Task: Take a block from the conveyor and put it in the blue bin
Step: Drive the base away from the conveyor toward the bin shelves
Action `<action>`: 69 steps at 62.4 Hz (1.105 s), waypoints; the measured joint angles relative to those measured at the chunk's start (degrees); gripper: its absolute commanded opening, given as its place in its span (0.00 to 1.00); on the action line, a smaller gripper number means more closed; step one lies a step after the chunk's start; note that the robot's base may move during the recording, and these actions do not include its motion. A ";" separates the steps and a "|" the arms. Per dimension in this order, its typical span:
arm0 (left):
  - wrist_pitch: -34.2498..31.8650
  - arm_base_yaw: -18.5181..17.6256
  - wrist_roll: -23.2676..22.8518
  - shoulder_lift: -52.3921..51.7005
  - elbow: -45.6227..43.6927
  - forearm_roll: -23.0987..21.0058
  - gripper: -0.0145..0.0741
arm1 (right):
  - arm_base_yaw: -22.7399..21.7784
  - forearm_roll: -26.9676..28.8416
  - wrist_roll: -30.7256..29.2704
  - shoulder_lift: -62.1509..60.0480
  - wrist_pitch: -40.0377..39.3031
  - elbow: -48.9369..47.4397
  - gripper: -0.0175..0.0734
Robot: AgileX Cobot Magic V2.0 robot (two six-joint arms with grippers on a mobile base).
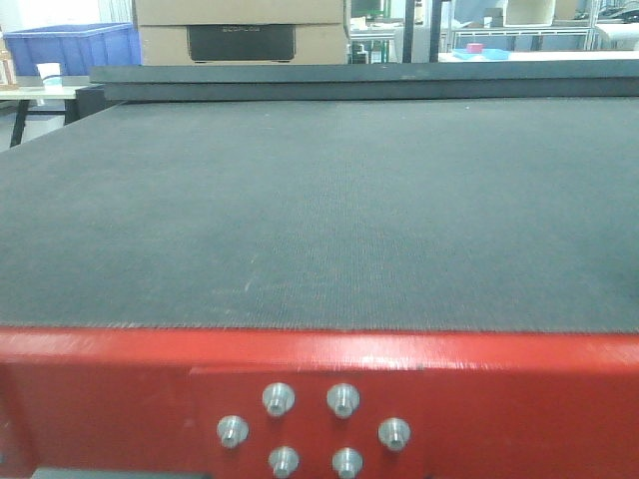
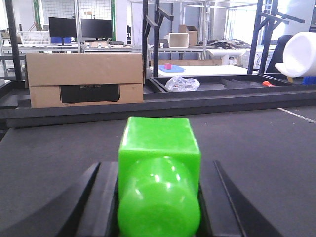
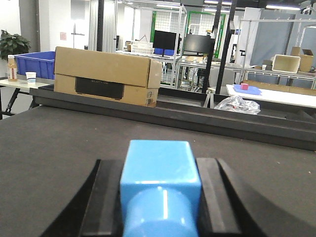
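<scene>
The bright green block (image 2: 158,143) sits pinched between the black fingers (image 2: 101,197) of my left gripper (image 2: 158,165), low over the dark grey conveyor (image 1: 319,200). My right gripper (image 3: 159,163) is shut on a light blue block (image 3: 160,163), also low over the belt (image 3: 59,143). Neither gripper nor block shows in the front view. The blue bin (image 1: 70,45) stands on a table beyond the belt's far left corner; it also shows in the right wrist view (image 3: 34,61).
The belt's red frame (image 1: 449,379) with bolts runs along the near edge. A raised black rail (image 1: 359,80) closes the far end, with a cardboard box (image 1: 240,30) behind it. A crumpled plastic bag (image 2: 182,84), a bottle (image 3: 11,68) and a cup (image 3: 30,76) lie beyond.
</scene>
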 measured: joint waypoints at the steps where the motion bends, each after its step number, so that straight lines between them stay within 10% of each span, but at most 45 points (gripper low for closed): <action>1: 0.00 0.00 0.00 0.00 0.00 0.00 0.04 | 0.00 0.00 0.00 0.00 0.00 0.00 0.01; 69: -0.14 0.00 0.00 -0.27 0.00 0.00 0.04 | 0.00 0.00 0.01 0.00 0.00 0.00 0.01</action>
